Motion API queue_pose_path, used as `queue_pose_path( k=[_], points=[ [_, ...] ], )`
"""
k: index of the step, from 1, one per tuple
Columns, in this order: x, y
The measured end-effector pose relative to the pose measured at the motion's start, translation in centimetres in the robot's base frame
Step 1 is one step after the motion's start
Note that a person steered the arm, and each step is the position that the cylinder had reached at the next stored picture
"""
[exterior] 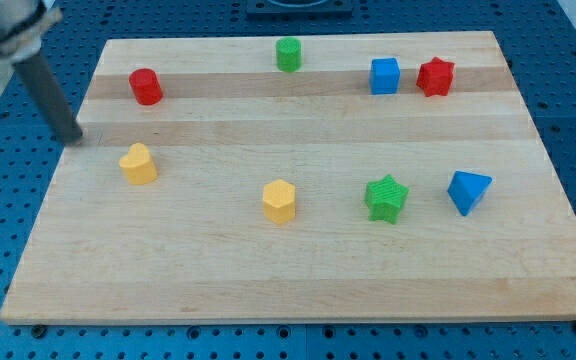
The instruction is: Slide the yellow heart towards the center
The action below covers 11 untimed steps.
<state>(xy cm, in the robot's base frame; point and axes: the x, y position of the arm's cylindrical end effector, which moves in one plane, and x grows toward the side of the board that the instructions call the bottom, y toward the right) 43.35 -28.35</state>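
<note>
The yellow heart [138, 164] lies on the wooden board [298, 270] at the view's left, about mid-height. My tip [72, 139] rests at the board's left edge, to the upper left of the yellow heart and apart from it. The rod rises from the tip toward the view's top left corner. A yellow hexagon block [279, 201] lies to the right of the heart, near the board's middle.
A red cylinder [146, 86] sits above the heart at the upper left. A green cylinder [288, 54] is at the top middle. A blue cube [384, 75] and a red star [435, 76] are at the upper right. A green star [386, 197] and a blue triangle [468, 191] are at the right.
</note>
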Motion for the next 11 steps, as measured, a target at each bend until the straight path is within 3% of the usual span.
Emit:
queue_pose_path(
  k=[2, 3, 5, 7, 9, 11],
  points=[
    [2.1, 0.4],
    [7.3, 3.4],
    [0.4, 6.8],
    [0.3, 6.9],
    [0.0, 18.3],
    [-0.3, 18.8]
  ],
)
